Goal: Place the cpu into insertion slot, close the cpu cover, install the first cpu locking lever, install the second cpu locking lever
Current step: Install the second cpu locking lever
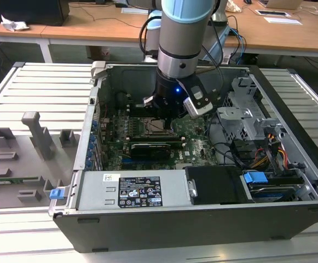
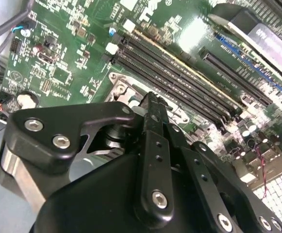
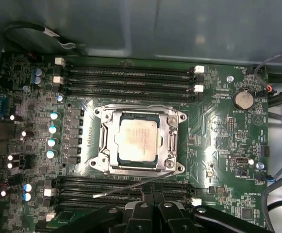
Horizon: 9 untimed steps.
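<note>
Gripper [image 3: 150, 213] sits low over the board [image 3: 218, 121] inside the PC case [image 1: 148, 222], just short of the socket [image 3: 177, 167]. In the first wrist view the fingers [image 3: 144, 206] look pressed together w/ nothing between them; tips sit right by the hinged end of a thin wire lever [image 3: 131, 187] that runs along the socket edge nearest the jaws.

Chip [image 3: 138, 140] is already seated in the socket, square to it, straight ahead of the jaws. Cover [image 3: 172, 141] looks folded down flat around it, chip showing through the window. Judging by that, placing and closing are done and the lever work is on.

To do this step well, I'd say: keep tips closed and narrow, contact the lever near its free end, push down and sideways together so it tucks under its hook, not over. Watch the memory slots [image 3: 126, 77] on the far side and the matching ones [image 3: 102, 187] under the jaws – little room either way. Don't lean on the cover itself.

Looks: chip has a dull silver-grey top w/ faint tan staining mid-face, flat, small. Cover is thin bright metal w/ screws at the corners.
</note>
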{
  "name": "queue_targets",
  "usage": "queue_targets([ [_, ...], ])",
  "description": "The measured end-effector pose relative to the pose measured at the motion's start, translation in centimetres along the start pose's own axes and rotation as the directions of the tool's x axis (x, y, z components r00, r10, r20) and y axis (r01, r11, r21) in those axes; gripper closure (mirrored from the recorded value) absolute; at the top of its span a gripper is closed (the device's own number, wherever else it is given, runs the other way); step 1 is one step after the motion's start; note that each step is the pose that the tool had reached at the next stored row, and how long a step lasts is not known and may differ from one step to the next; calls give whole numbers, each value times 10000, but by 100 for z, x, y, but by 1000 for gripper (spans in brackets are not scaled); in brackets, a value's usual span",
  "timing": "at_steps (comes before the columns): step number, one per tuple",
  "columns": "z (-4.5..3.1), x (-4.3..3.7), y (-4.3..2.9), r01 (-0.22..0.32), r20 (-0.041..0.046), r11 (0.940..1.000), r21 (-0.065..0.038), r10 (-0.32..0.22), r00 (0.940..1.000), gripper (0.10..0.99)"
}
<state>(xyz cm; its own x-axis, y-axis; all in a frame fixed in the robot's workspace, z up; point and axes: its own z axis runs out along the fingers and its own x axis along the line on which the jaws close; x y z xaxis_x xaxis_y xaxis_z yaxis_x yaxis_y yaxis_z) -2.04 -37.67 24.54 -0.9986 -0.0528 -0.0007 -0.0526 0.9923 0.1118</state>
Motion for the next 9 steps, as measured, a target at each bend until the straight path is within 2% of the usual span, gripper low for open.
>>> queue_targets([
  [2,-4,1,-30,-3,-32,9998,-197,3,10000,980],
  [3,-5,2,-46,-4,-36,9997,-234,3,10000,980],
  [5,-4,5,-77,-4,-34,9996,-265,3,10000,980],
  [9,5,42,-83,42,-39,9996,-279,-43,10000,980],
])
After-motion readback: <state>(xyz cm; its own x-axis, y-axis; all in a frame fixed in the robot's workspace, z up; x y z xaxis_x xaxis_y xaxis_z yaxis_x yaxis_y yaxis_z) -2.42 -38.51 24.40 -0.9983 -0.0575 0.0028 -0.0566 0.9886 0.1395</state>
